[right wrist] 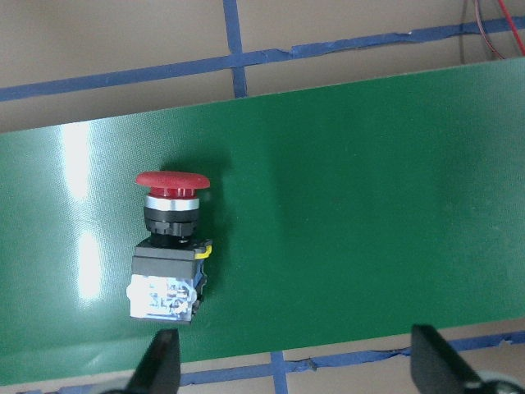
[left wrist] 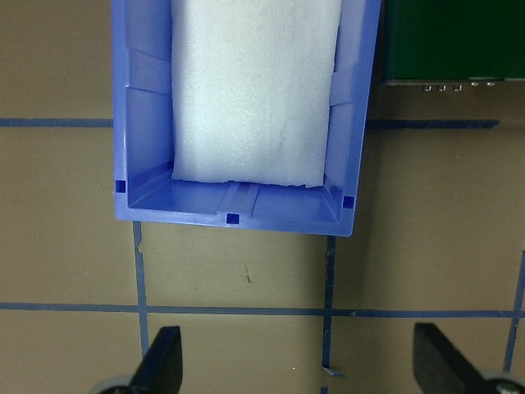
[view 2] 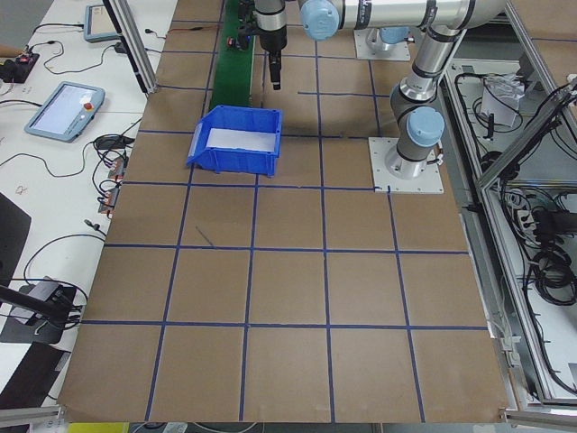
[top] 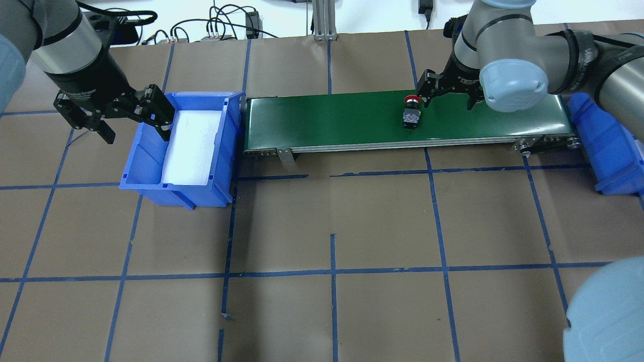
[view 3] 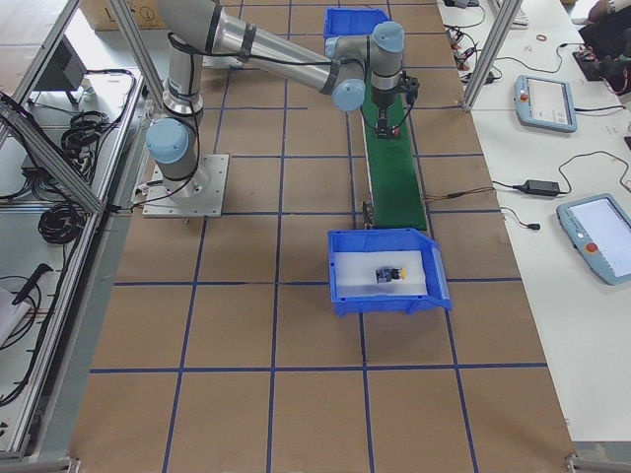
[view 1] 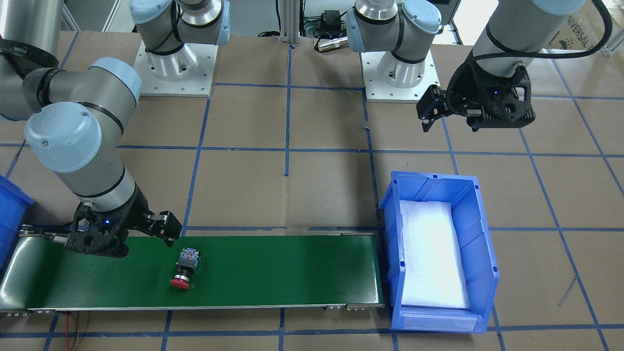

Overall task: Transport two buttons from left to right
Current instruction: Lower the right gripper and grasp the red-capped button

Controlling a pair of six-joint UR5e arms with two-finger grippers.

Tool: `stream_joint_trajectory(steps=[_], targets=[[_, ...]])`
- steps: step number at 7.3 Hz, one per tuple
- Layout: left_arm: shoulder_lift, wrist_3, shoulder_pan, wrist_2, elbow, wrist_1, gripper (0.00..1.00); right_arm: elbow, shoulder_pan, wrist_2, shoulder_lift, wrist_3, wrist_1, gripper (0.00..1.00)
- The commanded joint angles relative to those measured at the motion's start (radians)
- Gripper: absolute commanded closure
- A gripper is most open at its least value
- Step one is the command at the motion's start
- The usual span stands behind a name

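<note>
The red button [top: 411, 113] lies on its side on the green conveyor belt [top: 352, 120], red cap towards the far edge. It also shows in the right wrist view [right wrist: 168, 246] and the front view [view 1: 185, 268]. My right gripper [top: 449, 95] hangs over the belt just right of it, open and empty [right wrist: 295, 369]. The yellow button [view 3: 391, 274] lies on white foam in the right blue bin [view 3: 434, 286]. My left gripper [top: 133, 128] is open and empty [left wrist: 299, 365], above the left blue bin [top: 151, 186], which holds only white foam.
The right bin's corner [top: 604, 136] sits at the belt's right end, partly under my right arm. The left bin [view 1: 482, 243] butts against the belt's left end. The brown table [top: 332, 226] has blue tape grid lines.
</note>
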State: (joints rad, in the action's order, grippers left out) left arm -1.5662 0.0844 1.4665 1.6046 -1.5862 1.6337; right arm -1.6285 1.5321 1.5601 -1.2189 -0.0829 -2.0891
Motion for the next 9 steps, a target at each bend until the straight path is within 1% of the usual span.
stream_joint_trajectory(steps=[1, 6, 8, 9], targets=[[0.000, 0.000, 0.000, 0.000, 0.000, 0.000, 0.00, -0.001, 0.000, -0.003, 0.013, -0.001, -0.005, 0.00], [0.000, 0.000, 0.000, 0.000, 0.000, 0.000, 0.00, 0.009, 0.000, -0.034, 0.076, 0.003, -0.055, 0.01], [0.000, 0.000, 0.000, 0.000, 0.000, 0.000, 0.00, 0.064, -0.001, -0.034, 0.133, 0.017, -0.054, 0.01], [0.000, 0.000, 0.000, 0.000, 0.000, 0.000, 0.00, 0.074, -0.001, -0.040, 0.142, 0.020, -0.054, 0.01]])
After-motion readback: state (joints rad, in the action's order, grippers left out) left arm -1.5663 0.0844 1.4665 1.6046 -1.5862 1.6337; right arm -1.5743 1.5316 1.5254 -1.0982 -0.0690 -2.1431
